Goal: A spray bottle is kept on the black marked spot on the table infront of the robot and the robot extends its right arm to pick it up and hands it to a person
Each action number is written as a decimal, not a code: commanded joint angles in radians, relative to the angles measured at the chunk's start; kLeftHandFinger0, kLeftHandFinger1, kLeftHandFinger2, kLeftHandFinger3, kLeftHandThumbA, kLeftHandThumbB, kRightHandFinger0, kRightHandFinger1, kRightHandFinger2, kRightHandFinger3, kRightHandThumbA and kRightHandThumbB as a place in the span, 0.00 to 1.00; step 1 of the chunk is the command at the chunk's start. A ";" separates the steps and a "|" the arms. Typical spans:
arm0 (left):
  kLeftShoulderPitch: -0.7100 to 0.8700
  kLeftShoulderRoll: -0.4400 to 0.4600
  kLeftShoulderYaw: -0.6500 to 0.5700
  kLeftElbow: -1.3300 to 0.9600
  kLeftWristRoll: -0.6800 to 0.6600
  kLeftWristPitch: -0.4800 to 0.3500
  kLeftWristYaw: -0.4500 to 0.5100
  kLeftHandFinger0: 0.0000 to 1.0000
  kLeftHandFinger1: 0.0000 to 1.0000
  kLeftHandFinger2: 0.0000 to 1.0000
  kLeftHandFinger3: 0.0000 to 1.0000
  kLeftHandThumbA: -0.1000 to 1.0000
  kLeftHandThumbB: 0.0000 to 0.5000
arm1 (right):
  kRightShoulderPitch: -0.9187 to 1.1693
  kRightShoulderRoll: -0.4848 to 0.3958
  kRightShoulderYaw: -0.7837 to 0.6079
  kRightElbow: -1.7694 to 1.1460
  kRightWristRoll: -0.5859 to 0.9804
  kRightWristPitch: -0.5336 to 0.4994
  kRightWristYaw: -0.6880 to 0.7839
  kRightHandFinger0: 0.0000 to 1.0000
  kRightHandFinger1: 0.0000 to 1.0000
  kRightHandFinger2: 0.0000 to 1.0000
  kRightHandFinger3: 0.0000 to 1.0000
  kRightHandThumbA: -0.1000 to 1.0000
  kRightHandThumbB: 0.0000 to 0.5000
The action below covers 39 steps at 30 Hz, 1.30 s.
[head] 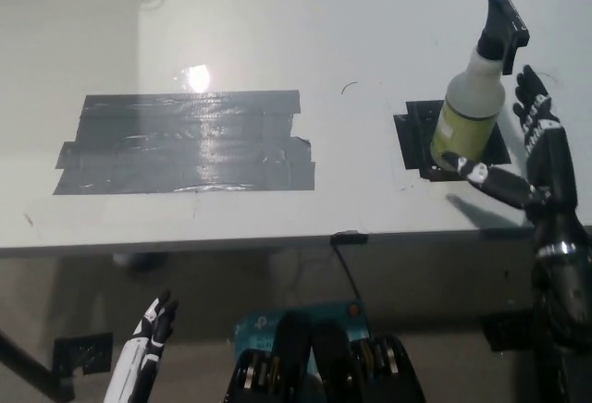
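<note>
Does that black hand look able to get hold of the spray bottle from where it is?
Probably yes. The right hand is open right beside the bottle, fingers to one side of it and thumb reaching across its front, and nothing stands between them. The left hand rests below the table edge.

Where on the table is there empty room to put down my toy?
Bare white table lies between the big grey tape patch and the spray bottle, and along the far side beyond the patch. It is crowded on the right, where the open right hand flanks the bottle on its black mark.
</note>
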 commanded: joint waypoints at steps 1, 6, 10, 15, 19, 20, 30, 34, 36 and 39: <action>0.000 -0.001 -0.002 -0.017 0.015 -0.042 0.018 1.00 1.00 1.00 1.00 1.00 0.52 | -0.119 -0.024 -0.015 0.113 0.004 0.001 -0.033 1.00 1.00 1.00 1.00 1.00 0.66; 0.000 -0.002 -0.003 -0.014 0.014 -0.043 0.015 1.00 1.00 1.00 1.00 1.00 0.53 | -0.185 -0.032 -0.010 0.210 -0.007 -0.010 -0.045 1.00 1.00 1.00 1.00 1.00 0.59; -0.006 -0.001 -0.002 -0.012 0.010 -0.047 0.013 1.00 1.00 1.00 1.00 1.00 0.50 | -0.235 -0.037 -0.006 0.282 0.001 -0.015 -0.041 1.00 1.00 1.00 1.00 1.00 0.64; 0.017 -0.009 -0.014 -0.011 0.020 -0.054 0.013 1.00 1.00 1.00 1.00 1.00 0.52 | -0.226 -0.038 -0.008 0.317 0.005 0.008 -0.045 1.00 1.00 1.00 1.00 1.00 0.70; 0.013 -0.004 -0.019 -0.011 0.030 -0.056 0.015 1.00 1.00 1.00 1.00 1.00 0.54 | -0.230 -0.035 -0.005 0.371 0.006 0.009 -0.043 1.00 1.00 1.00 1.00 1.00 0.67; 0.013 -0.004 -0.019 -0.012 0.034 -0.052 0.017 1.00 1.00 1.00 1.00 1.00 0.52 | -0.234 -0.034 -0.005 0.388 0.008 0.003 -0.043 1.00 1.00 1.00 1.00 1.00 0.66; 0.004 -0.003 -0.009 -0.017 0.010 -0.043 0.008 1.00 1.00 1.00 1.00 1.00 0.52 | -0.332 -0.009 -0.035 0.703 0.069 -0.110 -0.036 1.00 1.00 1.00 1.00 0.73 0.65; 0.001 -0.004 -0.006 -0.021 0.006 -0.039 0.009 1.00 1.00 1.00 1.00 1.00 0.50 | -0.352 0.004 -0.026 0.724 0.029 -0.095 -0.122 0.10 0.37 0.58 0.55 0.23 0.62; 0.002 -0.003 -0.005 -0.020 0.002 -0.042 0.006 1.00 1.00 1.00 1.00 1.00 0.50 | -0.351 0.009 -0.014 0.719 0.001 -0.133 -0.160 0.03 0.38 0.64 0.53 0.19 0.61; 0.002 -0.002 -0.005 -0.019 0.002 -0.041 0.006 1.00 1.00 1.00 1.00 1.00 0.51 | -0.344 0.010 -0.001 0.673 -0.014 -0.137 -0.178 0.12 0.49 0.76 0.62 0.22 0.51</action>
